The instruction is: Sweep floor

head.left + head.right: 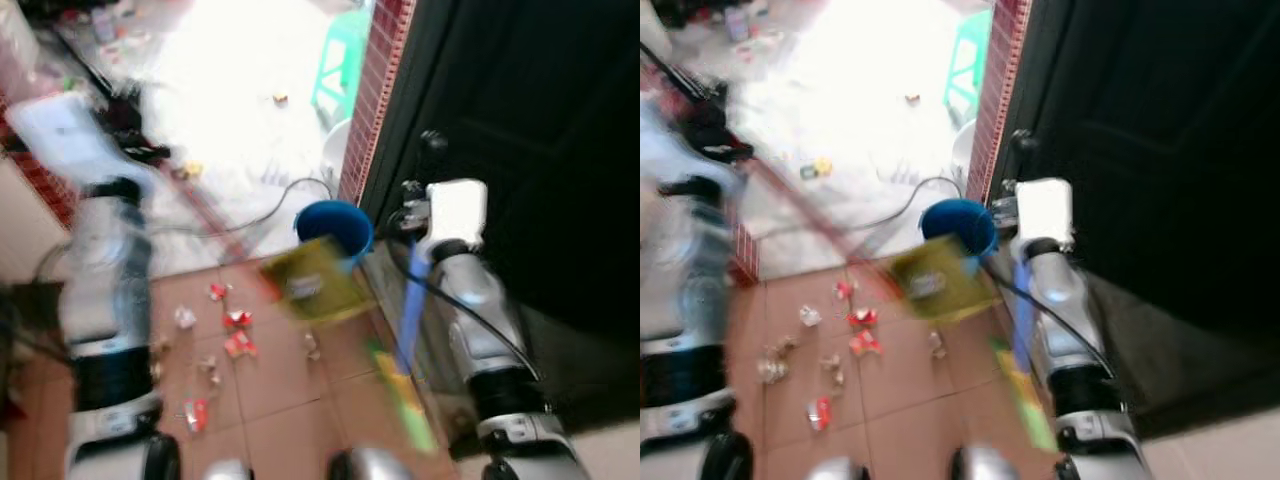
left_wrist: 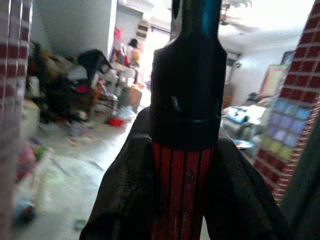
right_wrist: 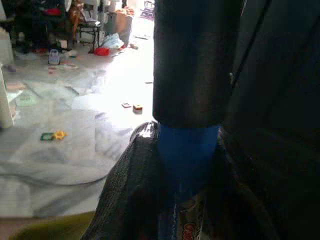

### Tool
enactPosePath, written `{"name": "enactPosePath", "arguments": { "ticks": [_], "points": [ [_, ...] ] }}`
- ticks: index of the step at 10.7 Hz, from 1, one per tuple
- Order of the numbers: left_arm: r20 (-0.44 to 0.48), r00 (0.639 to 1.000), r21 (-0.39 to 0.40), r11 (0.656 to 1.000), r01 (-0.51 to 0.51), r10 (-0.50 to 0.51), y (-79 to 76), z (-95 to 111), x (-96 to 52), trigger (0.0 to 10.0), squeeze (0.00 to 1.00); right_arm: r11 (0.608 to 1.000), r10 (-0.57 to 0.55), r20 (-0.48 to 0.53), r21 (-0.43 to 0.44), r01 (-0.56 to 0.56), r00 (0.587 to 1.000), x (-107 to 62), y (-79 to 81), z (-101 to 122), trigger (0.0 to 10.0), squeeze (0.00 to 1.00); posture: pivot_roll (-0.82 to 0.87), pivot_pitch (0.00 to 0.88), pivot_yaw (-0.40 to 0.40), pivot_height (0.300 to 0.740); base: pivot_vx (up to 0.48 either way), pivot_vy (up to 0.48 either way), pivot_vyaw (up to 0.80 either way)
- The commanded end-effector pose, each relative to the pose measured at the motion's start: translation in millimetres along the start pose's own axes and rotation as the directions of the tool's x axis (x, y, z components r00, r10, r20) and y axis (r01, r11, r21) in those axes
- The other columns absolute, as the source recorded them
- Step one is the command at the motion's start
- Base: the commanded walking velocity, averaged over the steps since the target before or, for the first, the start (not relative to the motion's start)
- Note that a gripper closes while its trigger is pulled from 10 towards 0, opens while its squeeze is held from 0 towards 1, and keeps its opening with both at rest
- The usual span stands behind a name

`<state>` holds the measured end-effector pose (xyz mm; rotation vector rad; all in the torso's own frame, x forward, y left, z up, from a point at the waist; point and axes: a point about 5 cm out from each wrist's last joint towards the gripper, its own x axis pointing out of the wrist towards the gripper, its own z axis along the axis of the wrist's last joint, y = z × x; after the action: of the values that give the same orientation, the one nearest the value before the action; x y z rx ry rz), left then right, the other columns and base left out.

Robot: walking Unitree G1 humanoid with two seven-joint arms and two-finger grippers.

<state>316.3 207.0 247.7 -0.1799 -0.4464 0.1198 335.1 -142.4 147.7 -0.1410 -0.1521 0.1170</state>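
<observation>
Nearest, left gripper (image 2: 185,210) clamped around a red-and-black dustpan handle (image 2: 186,120), black fingers (image 2: 125,195) pressed to either side. Right gripper (image 3: 187,200) likewise closed on a blue handle (image 3: 187,155) of a green-bristled broom (image 1: 312,280), held tilted above the floor. Below and between the arms, on terracotta tiles (image 1: 290,390), scattered red and white litter scraps (image 1: 235,335), lying near the left arm and left of the dustpan. Just beyond the dustpan, a blue bucket (image 1: 335,228) at the edge of the tiles, beside a red mosaic pillar (image 1: 375,90) and a dark door (image 1: 530,130). Farther off, a pale, brightly lit floor (image 1: 240,80), a grey cable (image 1: 270,200), a teal stool (image 1: 340,65). All blurred.
</observation>
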Motion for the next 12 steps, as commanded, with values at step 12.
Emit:
{"name": "enactPosePath", "arguments": {
  "ticks": [12],
  "points": [
    [0.115,0.989,0.063,0.994,0.09,-0.097,-25.7,14.8,3.8,10.0,0.0,0.998,-0.004,0.052,-0.057,0.007,0.999,3.7,-10.1,10.7,10.0,0.0,-0.08,0.045,-0.02,0.74,0.41,0.0,0.0]
  ]
}}
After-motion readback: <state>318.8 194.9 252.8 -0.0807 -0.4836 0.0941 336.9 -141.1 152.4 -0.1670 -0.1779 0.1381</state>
